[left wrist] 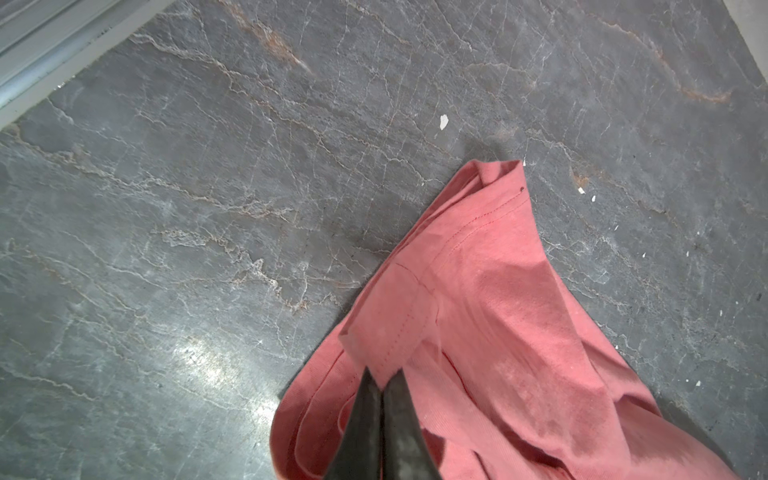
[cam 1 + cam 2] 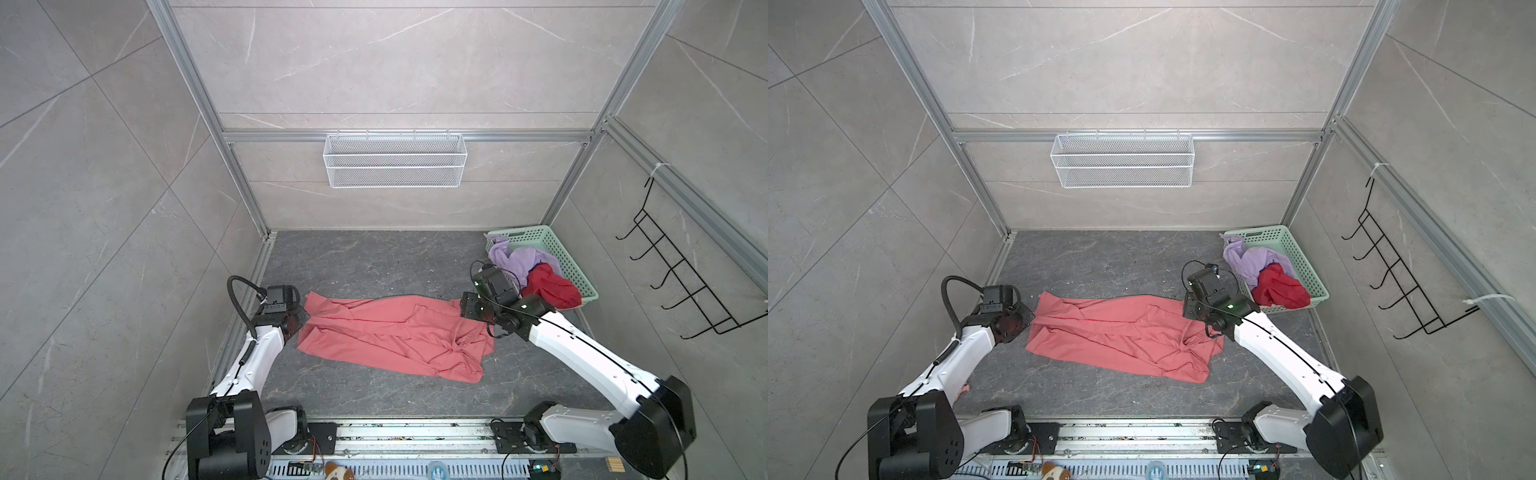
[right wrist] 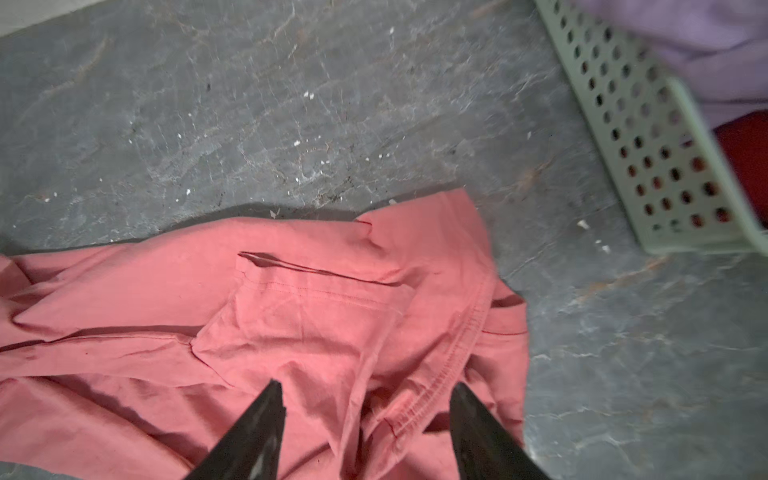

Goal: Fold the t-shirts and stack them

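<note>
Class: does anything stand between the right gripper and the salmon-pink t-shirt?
Nothing visible. The right gripper, jaws apart, is directly over the salmon-pink t-shirt near its collar; the green basket sits off to the side.

— Spread t-shirt point(image 2: 395, 332)?
— Flat on the tabletop point(image 2: 374, 257), mid-table; left gripper point(image 2: 305, 320) at its left end, right gripper point(image 2: 465, 308) at its right.
— Heap of t-shirts point(image 2: 525, 262)?
— In the lattice basket point(image 2: 573, 266), back right corner, behind the right gripper.

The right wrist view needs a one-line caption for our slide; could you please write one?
Right gripper open over the ribbed collar of the salmon-pink t-shirt, mint-green basket nearby.
</note>
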Controlling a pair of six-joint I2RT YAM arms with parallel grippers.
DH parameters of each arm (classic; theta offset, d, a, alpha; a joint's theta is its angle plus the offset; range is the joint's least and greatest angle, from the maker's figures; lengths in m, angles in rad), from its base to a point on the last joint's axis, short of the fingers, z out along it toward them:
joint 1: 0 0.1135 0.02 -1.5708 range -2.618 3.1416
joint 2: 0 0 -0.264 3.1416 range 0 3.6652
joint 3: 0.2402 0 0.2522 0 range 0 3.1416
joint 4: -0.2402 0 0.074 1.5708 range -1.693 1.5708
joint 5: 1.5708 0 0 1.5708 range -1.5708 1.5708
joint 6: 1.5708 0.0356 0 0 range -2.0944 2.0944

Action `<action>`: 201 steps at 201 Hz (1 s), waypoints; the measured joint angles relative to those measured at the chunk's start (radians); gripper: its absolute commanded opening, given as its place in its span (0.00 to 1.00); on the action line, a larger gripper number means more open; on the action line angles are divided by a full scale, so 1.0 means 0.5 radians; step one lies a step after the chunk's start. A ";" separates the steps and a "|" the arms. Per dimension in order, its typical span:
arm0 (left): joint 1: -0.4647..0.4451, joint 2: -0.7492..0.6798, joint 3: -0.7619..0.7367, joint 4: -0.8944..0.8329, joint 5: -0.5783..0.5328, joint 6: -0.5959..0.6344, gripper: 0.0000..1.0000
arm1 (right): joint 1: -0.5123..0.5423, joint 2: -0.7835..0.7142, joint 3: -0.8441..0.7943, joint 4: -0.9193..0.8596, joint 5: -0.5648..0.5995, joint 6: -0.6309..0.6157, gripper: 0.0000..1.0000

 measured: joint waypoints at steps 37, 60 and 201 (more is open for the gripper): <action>0.000 0.001 -0.017 0.018 0.005 -0.006 0.00 | 0.000 0.228 -0.043 0.089 -0.060 0.097 0.64; 0.000 0.001 -0.028 0.032 0.008 -0.007 0.00 | -0.008 0.333 -0.052 0.175 -0.066 0.151 0.63; 0.000 0.002 -0.047 0.076 0.018 -0.007 0.00 | -0.212 0.652 -0.188 0.562 -0.236 0.311 0.00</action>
